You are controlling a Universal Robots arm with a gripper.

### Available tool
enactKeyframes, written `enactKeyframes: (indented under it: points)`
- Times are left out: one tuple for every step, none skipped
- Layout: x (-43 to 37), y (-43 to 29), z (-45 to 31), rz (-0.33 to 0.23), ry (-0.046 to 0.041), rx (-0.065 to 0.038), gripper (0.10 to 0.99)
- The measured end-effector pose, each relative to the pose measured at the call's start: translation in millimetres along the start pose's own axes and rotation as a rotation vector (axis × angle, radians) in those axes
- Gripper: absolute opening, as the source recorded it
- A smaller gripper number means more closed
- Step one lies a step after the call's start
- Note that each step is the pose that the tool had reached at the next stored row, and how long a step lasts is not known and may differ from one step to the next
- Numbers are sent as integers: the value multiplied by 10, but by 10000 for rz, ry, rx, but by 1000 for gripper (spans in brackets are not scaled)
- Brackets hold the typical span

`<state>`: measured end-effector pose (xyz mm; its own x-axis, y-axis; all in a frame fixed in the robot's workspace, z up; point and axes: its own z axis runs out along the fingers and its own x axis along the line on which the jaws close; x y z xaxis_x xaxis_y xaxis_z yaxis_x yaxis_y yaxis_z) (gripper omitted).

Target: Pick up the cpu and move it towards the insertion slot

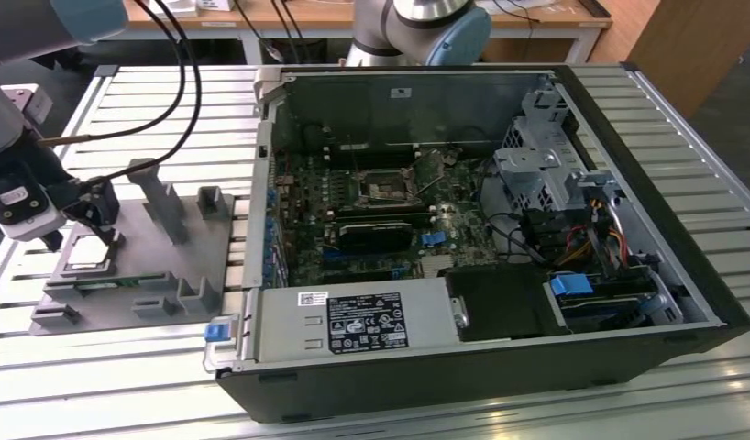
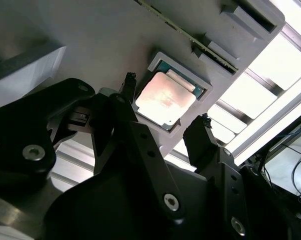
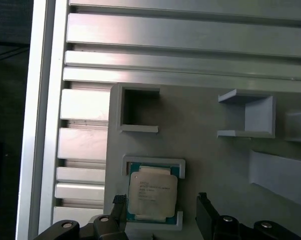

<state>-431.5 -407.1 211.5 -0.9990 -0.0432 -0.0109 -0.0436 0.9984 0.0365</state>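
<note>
The cpu (image 1: 92, 253) is a flat square chip with a pale silver top, lying in a framed recess of the grey plastic block (image 1: 155, 275) at the exterior view's left. My gripper (image 1: 97, 229) hangs just above it, open. In both wrist views the black fingers (image 2: 128, 82) stand on either side of the cpu (image 2: 165, 99) (image 3: 151, 195), with a gap on each side, and nothing is held. The insertion slot (image 1: 385, 188), a dark square socket in a thin silver frame, sits on the motherboard inside the open computer case (image 1: 668, 275).
The grey block carries upright posts (image 1: 155, 197) and empty rectangular recesses (image 3: 139, 107). A narrow green circuit strip (image 2: 190, 37) lies in the block beside the cpu. Cables, a drive cage (image 1: 540, 174) and a black card (image 1: 378, 234) crowd the case around the slot.
</note>
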Motion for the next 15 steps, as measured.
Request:
enactKeyframes:
  points:
    - [0, -1, 2, -30, 1, 0, 659]
    - [0, -2, 5, -43, 1, 0, 659]
    - [0, -2, 7, -49, 2, 0, 659]
    - [0, -3, 10, -52, 2, -1, 659]
    - [0, -3, 14, -53, 1, -2, 659]
    - [0, -4, 17, -54, 1, -1, 659]
    - [0, -5, 20, -55, 2, -1, 659]
    - [1, -6, 23, -54, 2, -1, 659]
    - [0, -8, 26, -55, 2, -1, 659]
    - [0, -10, 30, -55, 1, -2, 659]
    - [0, -12, 33, -55, 1, -2, 659]
    - [0, -14, 37, -55, 0, -2, 659]
    - [1, -16, 40, -56, 1, -1, 659]
    - [1, -18, 44, -56, 1, -2, 659]
    - [1, -19, 47, -56, 2, 0, 659]
